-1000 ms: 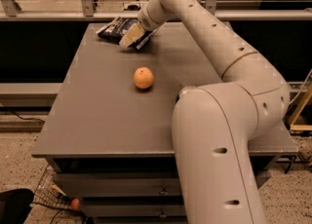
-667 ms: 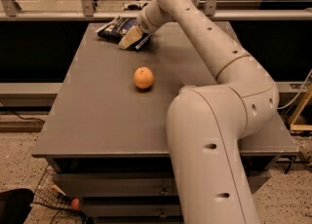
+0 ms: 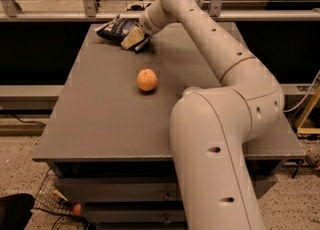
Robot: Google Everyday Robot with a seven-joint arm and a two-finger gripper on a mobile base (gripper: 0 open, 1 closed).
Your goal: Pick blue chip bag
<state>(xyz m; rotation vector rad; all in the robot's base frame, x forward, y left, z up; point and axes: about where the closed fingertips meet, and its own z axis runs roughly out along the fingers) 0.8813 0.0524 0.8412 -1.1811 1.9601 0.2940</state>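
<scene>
Blue chip bag (image 3: 114, 28) lying flat at the far end of the table (image 3: 100, 124), touching the claw (image 3: 136, 40) and sticking out to the left of it. Claw down low at the bag's right edge, on the end of the big white arm (image 3: 220, 49). Spread wide or pinching the bag: cannot tell. Orange (image 3: 147, 80) nearer than the claw and a bit to its right, well apart from claw and bag. Wire basket (image 3: 50, 201) on the floor, far below the claw, by the table's near left corner.
</scene>
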